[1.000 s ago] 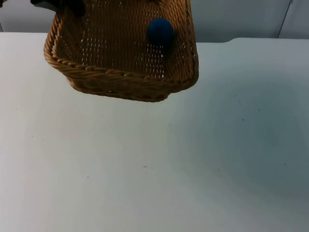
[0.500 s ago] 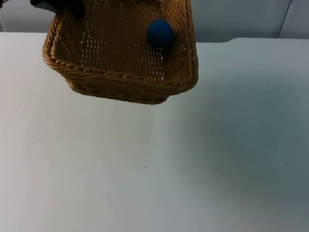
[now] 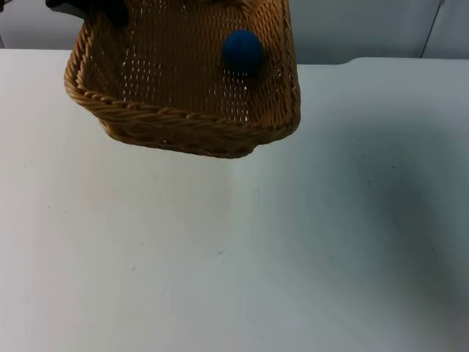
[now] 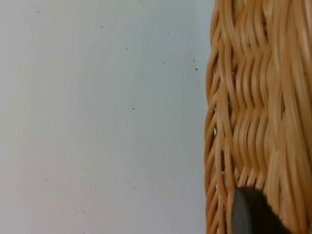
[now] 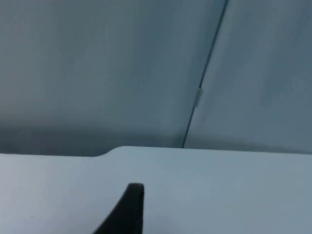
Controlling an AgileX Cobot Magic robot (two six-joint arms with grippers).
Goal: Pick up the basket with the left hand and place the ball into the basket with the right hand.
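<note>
— Basket (image 3: pixel 183 88) first: has it shifted since half a second ago?

— Hardly; you see it held at the same height above the white table (image 3: pixel 234 257), and the ball (image 3: pixel 242 49) sits in the same spot.

— How does it look?

— Tan woven wicker, rectangular, tilted; the dark blue ball rests inside against the right wall.

— And your claws?

— Your left claw (image 3: pixel 110 11) is clamped on the basket's far left rim, one fingertip (image 4: pixel 251 214) against the weave. Your right claw (image 5: pixel 129 209) waits near the grey partition wall (image 5: pixel 97 73); whether it is apart or together, I cannot tell.
</note>
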